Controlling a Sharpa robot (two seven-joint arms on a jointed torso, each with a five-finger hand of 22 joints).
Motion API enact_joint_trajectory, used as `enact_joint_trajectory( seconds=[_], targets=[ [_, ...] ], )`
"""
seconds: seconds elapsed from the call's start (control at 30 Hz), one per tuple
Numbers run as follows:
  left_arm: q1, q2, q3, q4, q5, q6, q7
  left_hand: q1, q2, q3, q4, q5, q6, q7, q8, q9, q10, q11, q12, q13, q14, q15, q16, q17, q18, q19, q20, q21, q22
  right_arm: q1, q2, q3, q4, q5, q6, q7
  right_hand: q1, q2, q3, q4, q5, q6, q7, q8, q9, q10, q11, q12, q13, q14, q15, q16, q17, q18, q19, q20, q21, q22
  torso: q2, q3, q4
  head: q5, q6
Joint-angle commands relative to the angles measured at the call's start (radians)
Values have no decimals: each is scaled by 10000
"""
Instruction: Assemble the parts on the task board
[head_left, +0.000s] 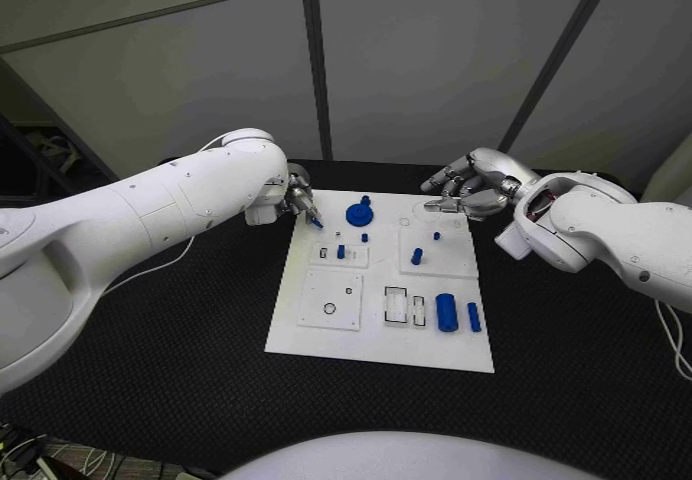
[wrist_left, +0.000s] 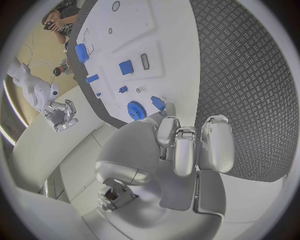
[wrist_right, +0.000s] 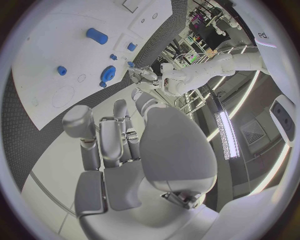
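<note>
The white task board (head_left: 329, 335) lies in the middle of the black table. A blue gear (head_left: 359, 212) stands near its far edge, with small blue pegs (head_left: 417, 256) in front of it and two blue cylinders (head_left: 447, 313) at the near right. My left hand (head_left: 296, 200) hovers over the board's far left corner and pinches a small blue part (head_left: 315, 222) at its fingertips; the left wrist view shows that part (wrist_left: 157, 103) beside the gear (wrist_left: 136, 110). My right hand (head_left: 469, 190) hangs over the far right corner, fingers loosely bent and apart, holding nothing.
Rectangular and round recesses (head_left: 395, 304) are cut into the board's near half. Black mat (head_left: 173, 330) surrounds the board on all sides. A white cable (head_left: 159, 265) trails across the mat under my left arm.
</note>
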Motion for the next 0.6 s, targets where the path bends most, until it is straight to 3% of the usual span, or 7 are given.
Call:
enact_joint_trajectory(
  seconds=[0.03,0.27,0.6],
  targets=[
    [11,-151,7,251,-9,-393,468,-190,-41,685,-554,-15,-63,-14,-5,-22,8,43,27,256,1072,70,58,2634,0,30,64,42,964,22,-11,8,16,-16,54,54,-41,18,37,47,67,-68,5,-7,-10,-58,9,-22,0,139,21,-37,225,-5,-55,-23,-6,12,0,2,3,12,-5],
    [11,-410,8,725,-9,-935,763,-372,-117,949,-725,-15,-43,-11,11,7,29,44,42,258,1072,71,58,2634,-11,58,67,77,1007,22,-32,8,24,-16,46,57,-41,18,37,47,67,-68,5,-7,-10,-58,9,-22,0,139,21,-37,225,-5,-55,-23,-6,12,-5,2,9,52,30],
    [15,-469,8,786,-10,-1098,789,-522,-135,1056,-747,-36,-38,-8,16,20,26,48,22,239,1072,73,58,2634,-9,57,68,70,1007,22,-62,8,46,-16,40,52,-41,18,37,47,67,-68,5,-7,-10,-58,9,-22,0,139,21,-37,225,-5,-55,-23,-6,12,-3,9,-18,62,52]
  ],
)
